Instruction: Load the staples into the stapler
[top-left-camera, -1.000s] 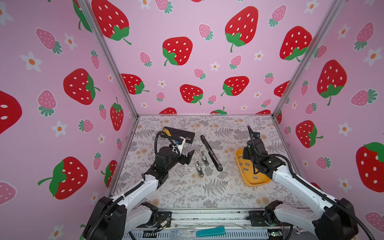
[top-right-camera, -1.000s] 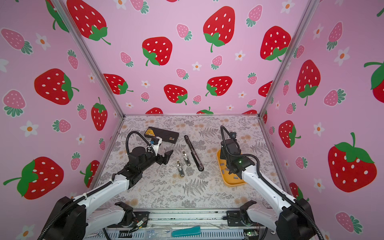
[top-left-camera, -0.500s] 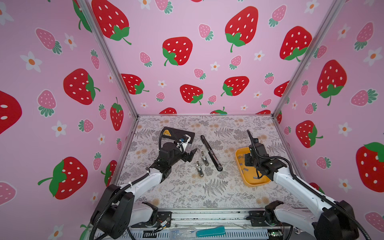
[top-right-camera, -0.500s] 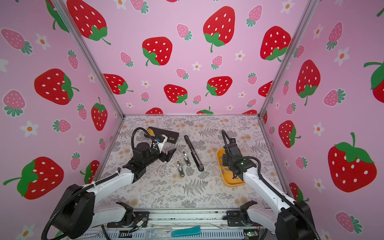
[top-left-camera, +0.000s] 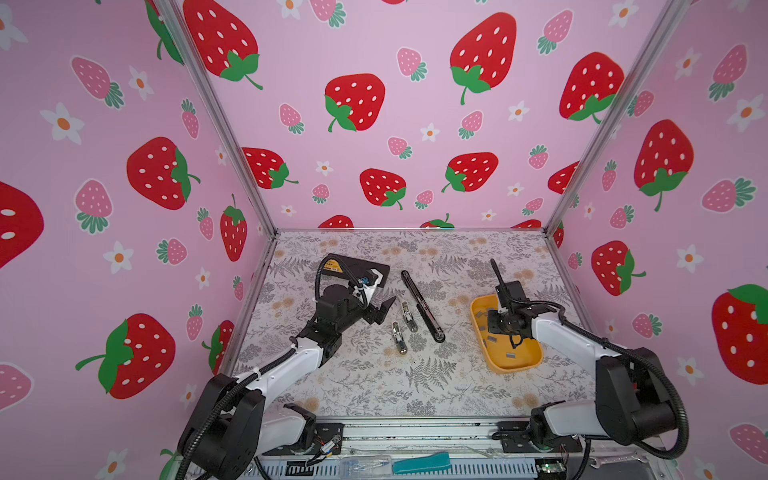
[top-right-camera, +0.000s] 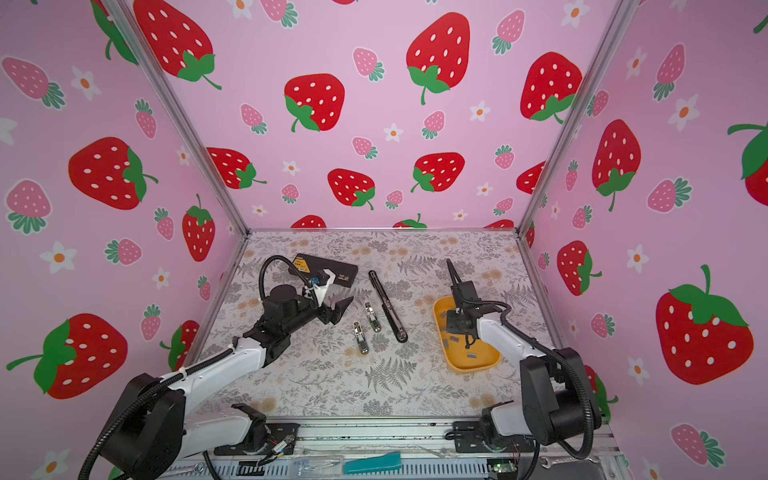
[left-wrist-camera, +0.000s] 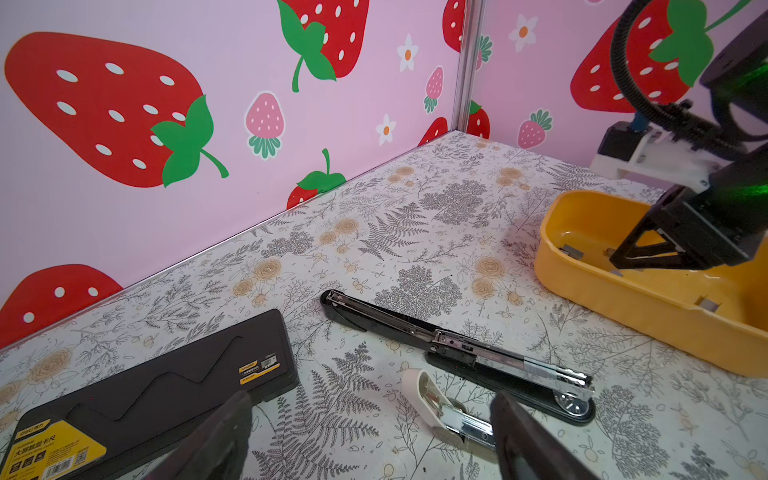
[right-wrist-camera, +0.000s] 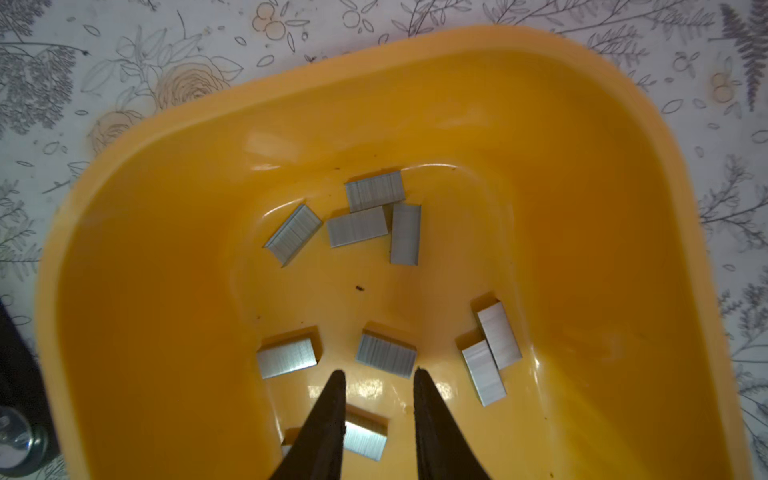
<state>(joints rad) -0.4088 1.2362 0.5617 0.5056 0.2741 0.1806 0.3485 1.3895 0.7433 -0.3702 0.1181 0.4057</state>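
The staples lie scattered in the yellow tray, right of centre in both top views. The right end effector hangs over them, its jaws a little apart and empty. Left of centre, the left end effector gapes wide, holding nothing, near the black stapler lying opened on the bench.

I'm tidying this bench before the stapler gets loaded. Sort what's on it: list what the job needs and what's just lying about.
Job:
- staples
- yellow tray holding them
- long black stapler, lying open
- two small staplers, either possibly the one to load

Lying about:
- black case with yellow label
- teal object on the front rail
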